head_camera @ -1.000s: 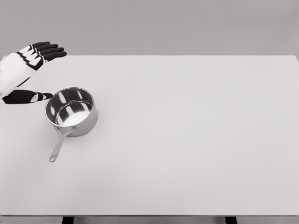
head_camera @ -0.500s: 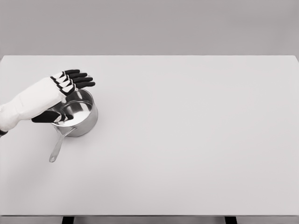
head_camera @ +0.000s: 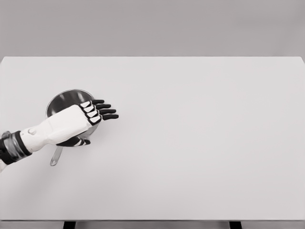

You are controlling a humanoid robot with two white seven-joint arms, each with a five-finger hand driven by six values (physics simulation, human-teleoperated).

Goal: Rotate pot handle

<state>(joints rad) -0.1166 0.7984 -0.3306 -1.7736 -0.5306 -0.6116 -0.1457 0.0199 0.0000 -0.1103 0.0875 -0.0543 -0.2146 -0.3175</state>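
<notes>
A shiny steel pot (head_camera: 64, 99) sits on the left part of the white table (head_camera: 200, 133). Its long handle (head_camera: 56, 156) points toward the near left, and only the handle's end shows. My left hand (head_camera: 93, 119) hovers over the front of the pot, coming in from the lower left. Its fingers (head_camera: 106, 111) are stretched out to the right and the thumb (head_camera: 76, 141) lies below the palm, holding nothing. The hand hides the pot's near rim and the handle's root. Whether it touches the pot I cannot tell.
The table's far edge (head_camera: 152, 57) runs across the top of the view, with a grey wall behind. Two dark table legs (head_camera: 69, 224) show under the near edge.
My left hand has moved from the table's far left corner toward the near right, across the pot, and now covers its front. The pot has not moved.
</notes>
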